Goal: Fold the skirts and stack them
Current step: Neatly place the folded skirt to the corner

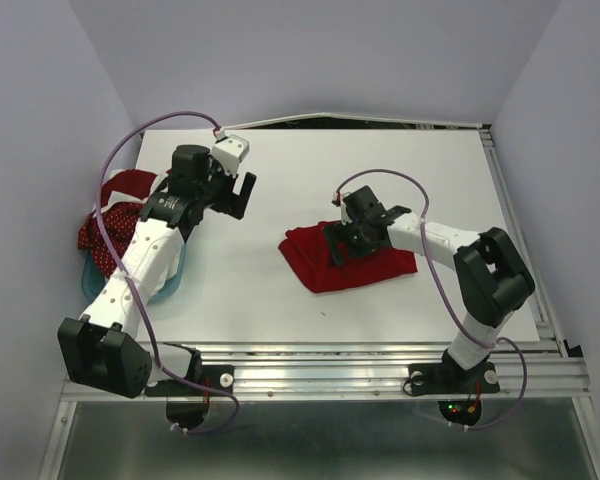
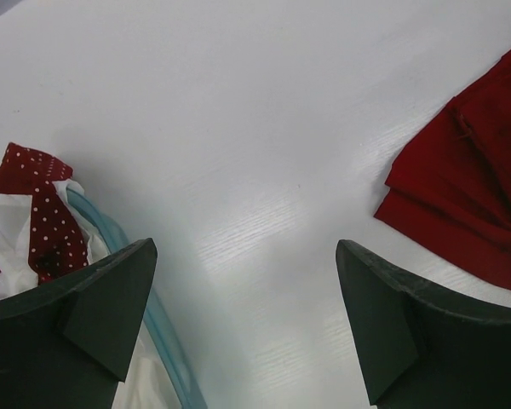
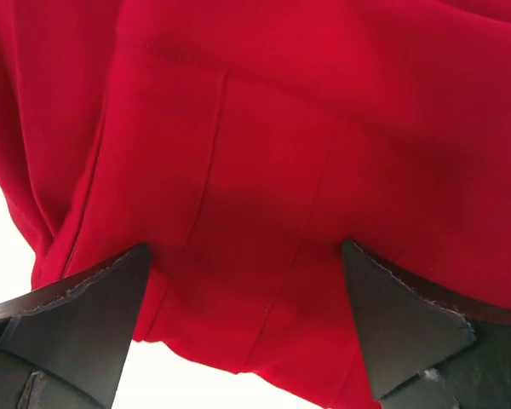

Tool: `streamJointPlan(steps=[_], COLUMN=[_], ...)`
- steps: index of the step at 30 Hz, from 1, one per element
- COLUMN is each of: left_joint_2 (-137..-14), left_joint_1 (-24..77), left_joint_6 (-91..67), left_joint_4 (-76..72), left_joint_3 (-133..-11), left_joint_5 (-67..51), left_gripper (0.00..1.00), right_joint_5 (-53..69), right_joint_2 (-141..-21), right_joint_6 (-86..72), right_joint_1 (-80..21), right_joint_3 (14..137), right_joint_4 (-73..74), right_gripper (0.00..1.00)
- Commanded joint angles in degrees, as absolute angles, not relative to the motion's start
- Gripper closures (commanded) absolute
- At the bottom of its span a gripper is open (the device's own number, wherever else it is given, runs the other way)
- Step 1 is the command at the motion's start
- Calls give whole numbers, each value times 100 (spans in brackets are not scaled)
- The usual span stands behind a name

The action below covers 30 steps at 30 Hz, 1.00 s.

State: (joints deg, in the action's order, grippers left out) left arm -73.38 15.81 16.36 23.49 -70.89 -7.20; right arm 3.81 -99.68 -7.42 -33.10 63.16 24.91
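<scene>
Red skirt (image 1: 352, 266) lies folded mid-worktop (image 1: 280, 170), so that one looks nearly done. Right gripper (image 3: 247, 256) sits wide open just over it, gripping nothing. Left gripper (image 2: 247, 247) is wide open and empty beside the teal tub (image 2: 163, 328). Dotted skirt (image 1: 100, 240) and white skirt (image 2: 4, 226) are heaped there unfolded, so most of the task is left.

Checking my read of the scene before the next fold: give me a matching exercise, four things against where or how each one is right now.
Things:
1. red skirt
2. dotted skirt
3. left gripper
4. right gripper

Places or states:
A. open, over bare table
B. heaped in the teal tub at the table's left edge
C. lying in layers on the table, right of centre
D. open, close over plain red cloth

Pairs: 1-C, 2-B, 3-A, 4-D
</scene>
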Motion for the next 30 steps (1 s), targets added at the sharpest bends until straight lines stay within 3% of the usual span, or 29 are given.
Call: streamJointPlan(steps=[1, 12, 17, 30], left_joint_2=[-7049, -7347, -7497, -7691], left_joint_1=[1512, 1459, 1424, 1380], left_joint_6=[1635, 1406, 1415, 1433], left_joint_4=[2373, 2452, 2549, 2593], left_joint_3=[-6917, -6838, -6873, -6812], left_joint_5=[-799, -1862, -2127, -2189], left_gripper=[1, 1, 1, 1], right_joint_5=[-440, 659, 1195, 1563], right_joint_2=[-10160, -11108, -12022, -13684], right_joint_6=[-844, 947, 1564, 2240], right_joint_1=[-3112, -696, 252, 1169], right_joint_3=[6539, 6934, 8074, 10739], right_joint_4=[2566, 2409, 2435, 2953], right_gripper=[2, 0, 0, 0])
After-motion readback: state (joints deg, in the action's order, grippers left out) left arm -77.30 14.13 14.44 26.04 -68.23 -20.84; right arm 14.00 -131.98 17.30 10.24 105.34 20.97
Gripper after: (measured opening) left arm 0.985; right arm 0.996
